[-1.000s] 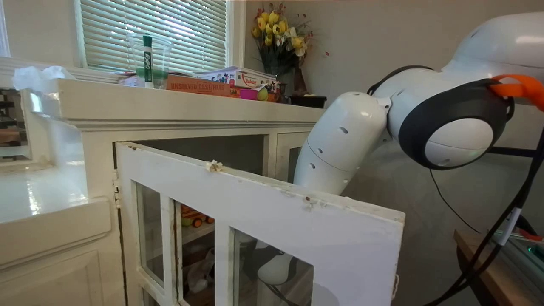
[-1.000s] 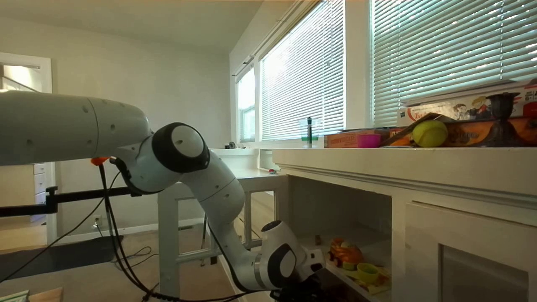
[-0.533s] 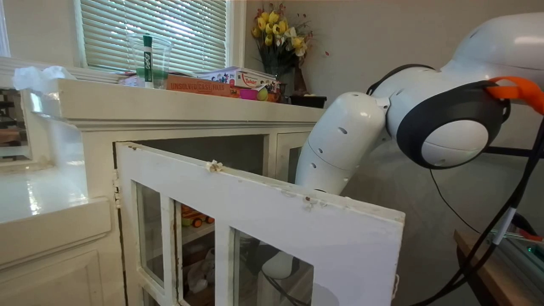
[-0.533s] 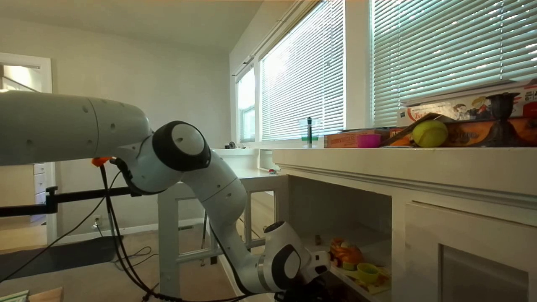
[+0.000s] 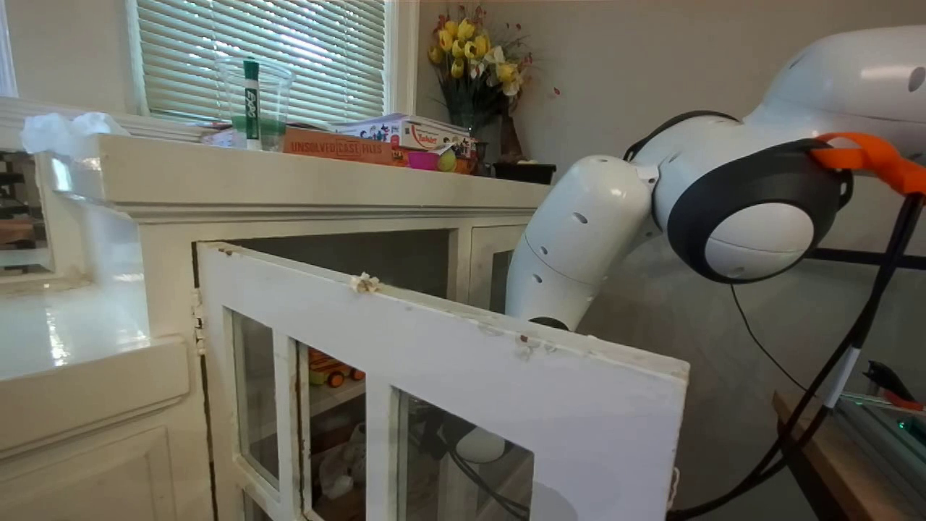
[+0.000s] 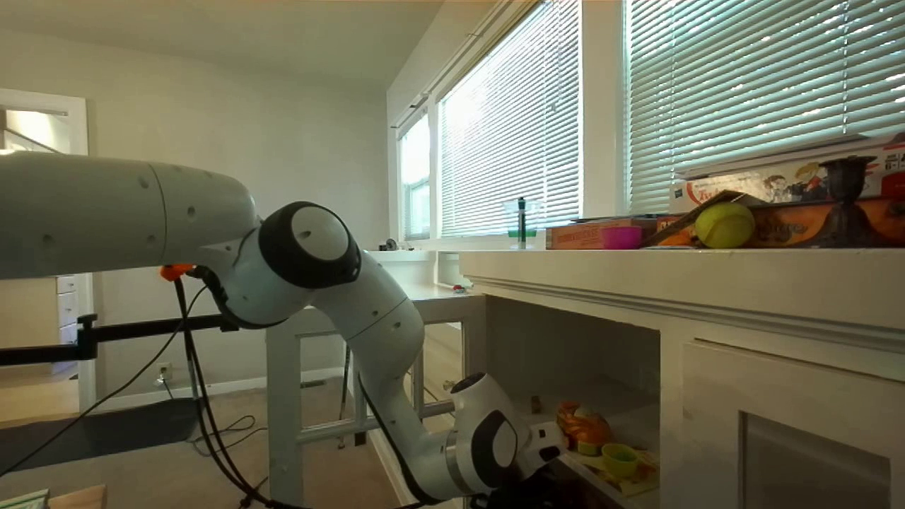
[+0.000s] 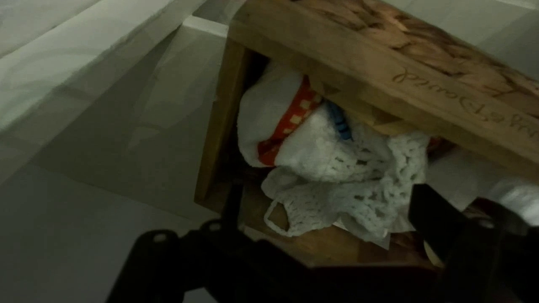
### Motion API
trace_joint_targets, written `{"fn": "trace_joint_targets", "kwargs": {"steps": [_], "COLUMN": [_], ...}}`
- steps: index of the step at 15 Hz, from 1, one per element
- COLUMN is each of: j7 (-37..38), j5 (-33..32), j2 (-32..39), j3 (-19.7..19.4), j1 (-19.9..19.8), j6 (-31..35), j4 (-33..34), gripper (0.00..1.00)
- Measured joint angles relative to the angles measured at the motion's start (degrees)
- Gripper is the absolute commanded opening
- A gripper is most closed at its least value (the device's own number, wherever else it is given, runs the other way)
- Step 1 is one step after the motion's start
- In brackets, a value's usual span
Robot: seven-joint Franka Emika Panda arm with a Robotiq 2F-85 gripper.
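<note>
In the wrist view my gripper (image 7: 328, 189) stands open, its dark fingers wide apart. Between and beyond the fingertips lies a white crocheted cloth (image 7: 358, 202) with a small loop at one end; I cannot tell whether a finger touches it. The cloth is in a wooden box (image 7: 379, 63) with handwriting on its rim. Beside it are a white cloth with a red checkered band (image 7: 290, 122) and a blue crayon-like stick (image 7: 339, 122). In an exterior view the dark gripper body shows low at the cabinet opening, its fingers hidden.
The swung-out cabinet door (image 5: 608, 434) stands beside the arm. Near the gripper, a shelf (image 6: 594, 478) bears an orange toy (image 6: 583, 424) and a green cup (image 6: 620, 461). Boxes, a tennis ball (image 6: 725, 225) and a green marker (image 5: 252, 105) sit on the countertop. Cables (image 6: 212, 431) hang from the arm.
The wrist and gripper have shifted a little towards the cabinet and slightly up. The elbow has swung slightly and the hanging cables moved with it. Door and shelf objects stay put.
</note>
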Motion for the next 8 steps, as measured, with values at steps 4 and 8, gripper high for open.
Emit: {"fn": "trace_joint_targets", "kwargs": {"steps": [4, 8], "j7": [0.7, 0.6], "j5": [-4.3, -4.5], "j2": [0.0, 0.0], "j3": [2.7, 2.8], "j1": [-2.5, -2.7], "j6": [-0.2, -0.2], "j4": [2.7, 2.9], "gripper": [1.0, 1.0]}}
